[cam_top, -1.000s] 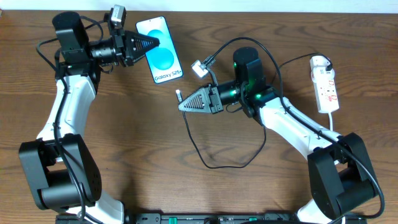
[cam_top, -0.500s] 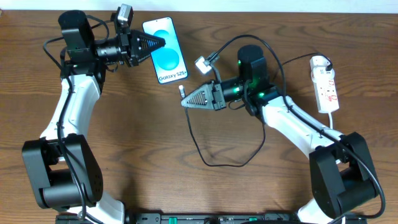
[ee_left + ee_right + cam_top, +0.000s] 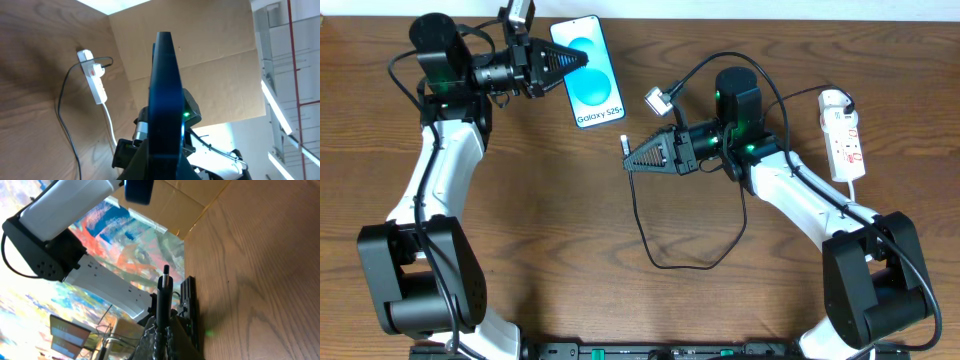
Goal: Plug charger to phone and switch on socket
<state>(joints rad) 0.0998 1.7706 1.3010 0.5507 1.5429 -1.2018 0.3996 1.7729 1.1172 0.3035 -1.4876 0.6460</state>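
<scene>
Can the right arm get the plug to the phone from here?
Probably yes. The right gripper holds the plug close to the bottom end of the phone, held in the left gripper; nothing lies between them and the cable has slack.

Left arm (image 3: 438, 175) extends toward 12 o'clock, left gripper (image 3: 575, 63) aimed at 3 o'clock, jaws closed; right arm (image 3: 798, 195) reaches toward 10 o'clock, right gripper (image 3: 630, 163) aimed at 9 o'clock, jaws closed.

Overhead's evenly lit, sharp, soft shadows on the table (image 3: 550, 220); wrist views partly blown out; close-up phone (image 3: 164, 100) blurry.
</scene>
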